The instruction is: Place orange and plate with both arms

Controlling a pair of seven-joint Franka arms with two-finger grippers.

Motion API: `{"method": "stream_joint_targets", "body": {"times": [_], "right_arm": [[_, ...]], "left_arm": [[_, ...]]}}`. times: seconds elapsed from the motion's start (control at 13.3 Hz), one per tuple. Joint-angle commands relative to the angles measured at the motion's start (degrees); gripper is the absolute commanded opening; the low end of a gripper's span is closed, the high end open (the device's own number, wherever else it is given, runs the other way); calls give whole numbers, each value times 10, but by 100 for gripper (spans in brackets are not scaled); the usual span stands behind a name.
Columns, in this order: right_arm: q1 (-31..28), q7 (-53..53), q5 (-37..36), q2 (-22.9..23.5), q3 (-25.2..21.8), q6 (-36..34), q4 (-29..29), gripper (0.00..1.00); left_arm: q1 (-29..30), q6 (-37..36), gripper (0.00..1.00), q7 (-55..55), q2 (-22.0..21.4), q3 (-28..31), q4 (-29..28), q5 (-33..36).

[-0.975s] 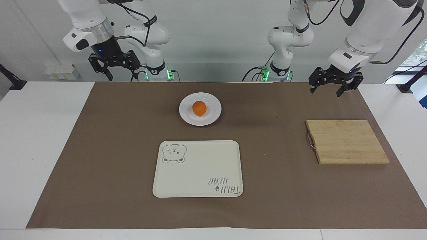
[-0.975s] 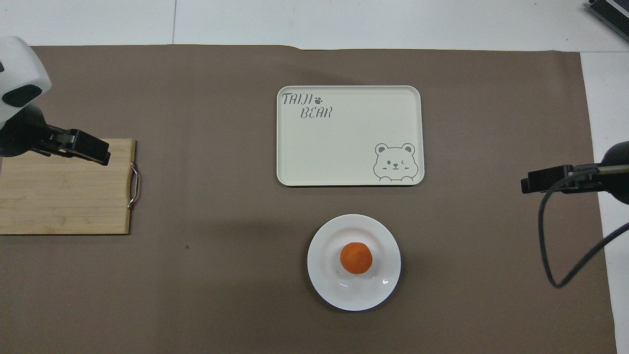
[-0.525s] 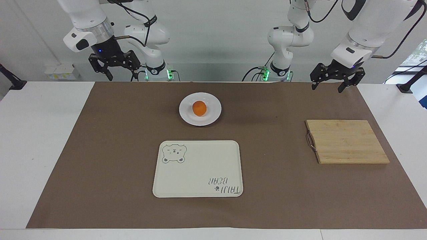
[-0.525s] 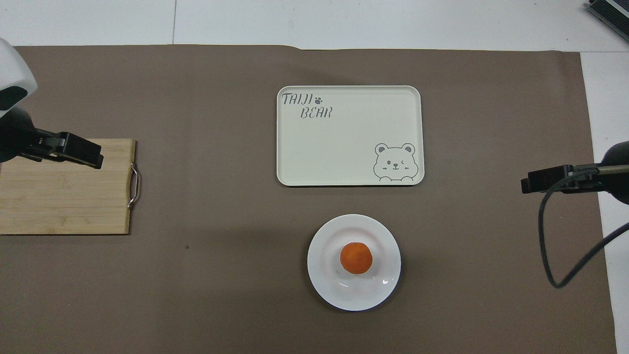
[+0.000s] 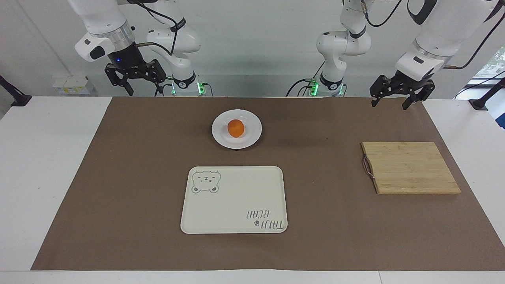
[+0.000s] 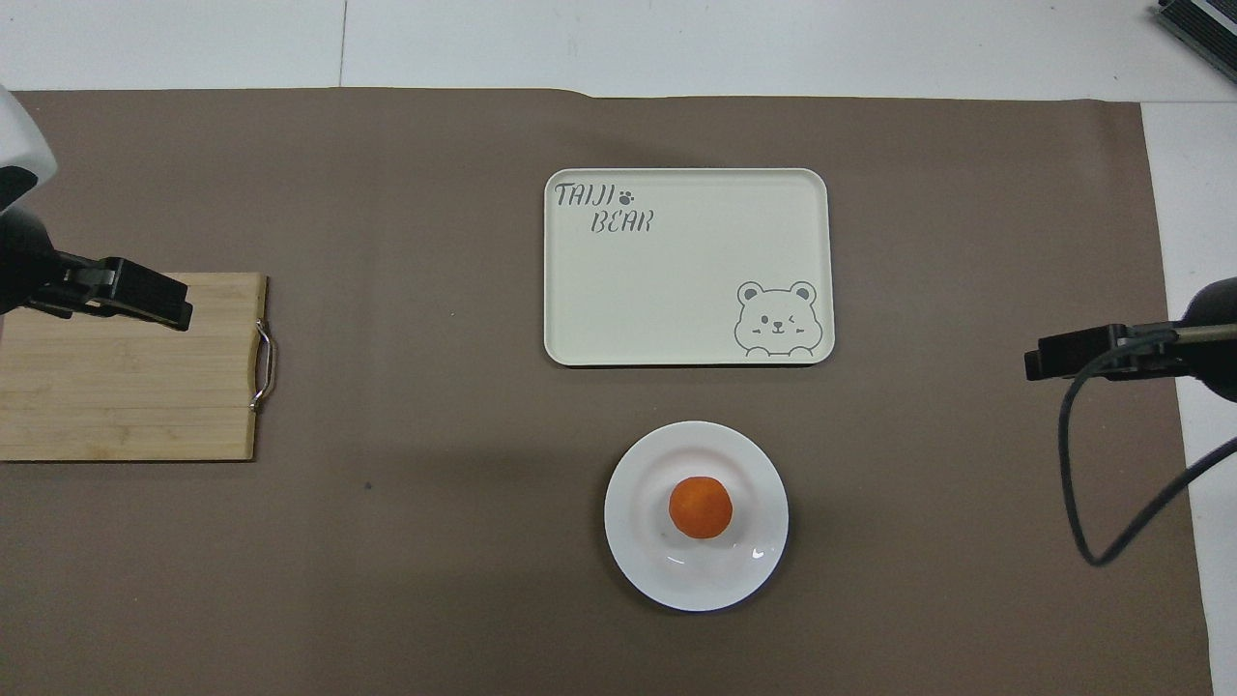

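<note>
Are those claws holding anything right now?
No. Both the left gripper and right gripper hang open and empty; the orange sits on the plate.

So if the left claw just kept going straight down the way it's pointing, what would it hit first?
Probably the handle side of the cutting board, or the brown mat just beside it. The left claw hangs open with its tips pointing down, closer to the robots than the cutting board, so it likely misses the board, though depth is hard to judge.

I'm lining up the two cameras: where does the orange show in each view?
Facing view: the orange sits upper centre, on the plate, higher in the picture than the bear tray.
Overhead view: the orange sits lower centre, on the plate, below the bear tray.
Shared landmark: the bear tray.
</note>
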Motion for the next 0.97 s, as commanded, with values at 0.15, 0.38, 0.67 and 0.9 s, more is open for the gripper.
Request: {"method": "stream_joint_targets", "body": {"times": [0.15, 0.38, 0.67, 0.9], "right_arm": [[-4, 16, 9, -6, 5, -12, 0, 100], [-28, 6, 32, -30, -17, -14, -40, 100], [-26, 3, 117, -54, -26, 24, -125, 100], [-22, -40, 221, -57, -26, 104, -238, 100]], "left_arm": [[10, -5, 100, -3, -11, -7, -10, -1], [10, -5, 100, -3, -11, -8, -10, -1], [10, -5, 100, -3, -11, -8, -10, -1], [10, -5, 100, -3, -11, -8, -10, -1]]}}
